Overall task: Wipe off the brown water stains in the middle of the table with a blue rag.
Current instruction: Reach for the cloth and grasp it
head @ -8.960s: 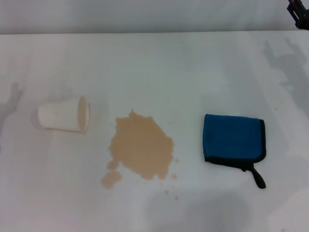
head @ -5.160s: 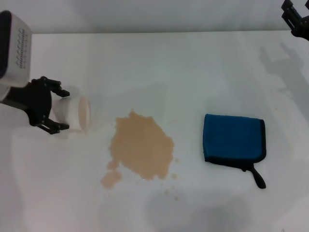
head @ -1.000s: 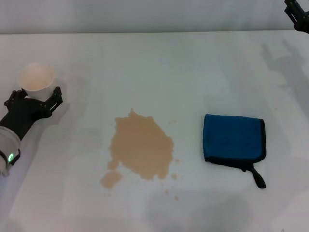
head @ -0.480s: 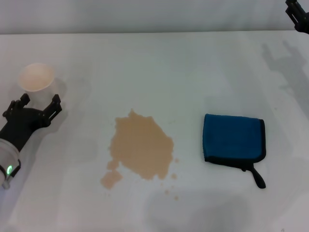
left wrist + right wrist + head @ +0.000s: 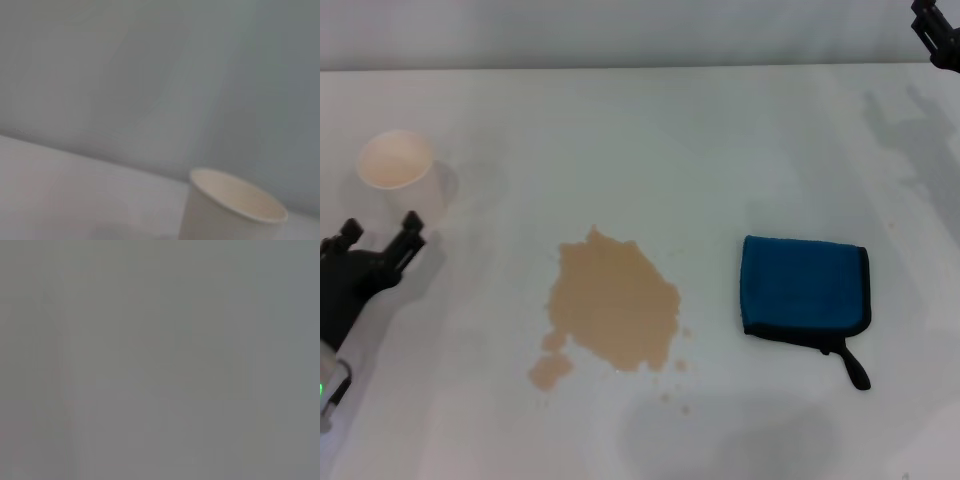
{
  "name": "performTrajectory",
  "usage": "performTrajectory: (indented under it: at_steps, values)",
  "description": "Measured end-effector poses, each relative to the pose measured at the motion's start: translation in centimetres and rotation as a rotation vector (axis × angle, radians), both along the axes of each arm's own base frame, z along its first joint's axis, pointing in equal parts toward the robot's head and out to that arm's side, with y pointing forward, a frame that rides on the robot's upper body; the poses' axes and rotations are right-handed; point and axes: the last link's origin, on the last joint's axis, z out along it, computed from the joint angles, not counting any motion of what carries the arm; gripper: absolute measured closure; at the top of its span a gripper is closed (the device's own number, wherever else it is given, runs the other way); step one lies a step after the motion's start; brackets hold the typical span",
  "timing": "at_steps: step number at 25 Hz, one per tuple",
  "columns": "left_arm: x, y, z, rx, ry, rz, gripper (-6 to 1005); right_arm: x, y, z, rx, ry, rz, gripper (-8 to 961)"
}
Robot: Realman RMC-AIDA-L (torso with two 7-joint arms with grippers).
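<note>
The brown water stains [image 5: 611,309] form a tan puddle with small droplets in the middle of the white table [image 5: 650,130]. The blue rag [image 5: 804,288] lies flat to its right, its black loop tail towards the front. My left gripper [image 5: 380,240] is open and empty at the left edge, just in front of an upright white paper cup [image 5: 398,168], far from the rag. My right gripper [image 5: 935,27] is raised at the far right corner. The right wrist view shows only grey.
The paper cup stands upright at the far left and also shows in the left wrist view [image 5: 230,210], before a grey wall. The table's far edge runs along the back.
My left gripper has let go of the cup, which it stood upright, and has drawn back towards the front left edge. The rag, the stain and the right arm have not moved.
</note>
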Motion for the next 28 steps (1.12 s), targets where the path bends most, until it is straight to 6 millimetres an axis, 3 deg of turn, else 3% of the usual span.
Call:
performTrajectory:
  at_steps: [6,10,17,28]
  values:
    - [0.5,-2.4,1.7,0.114,-0.124,-0.073,106,0.3,-0.2,0.0,-0.001,0.018,-0.013,279]
    - [0.5,-3.2,3.4,0.185,-0.153,-0.116,107,0.1,0.3,-0.1,-0.058,0.124,-0.026,279]
    - [-0.5,-3.5,5.5,0.258,-0.160,-0.107,107,-3.8,2.9,-0.6,-0.334,0.161,0.042,279]
    - [-0.9,-3.6,6.1,0.268,-0.141,-0.107,108,-11.2,4.7,-0.1,-0.996,-0.108,0.076,287]
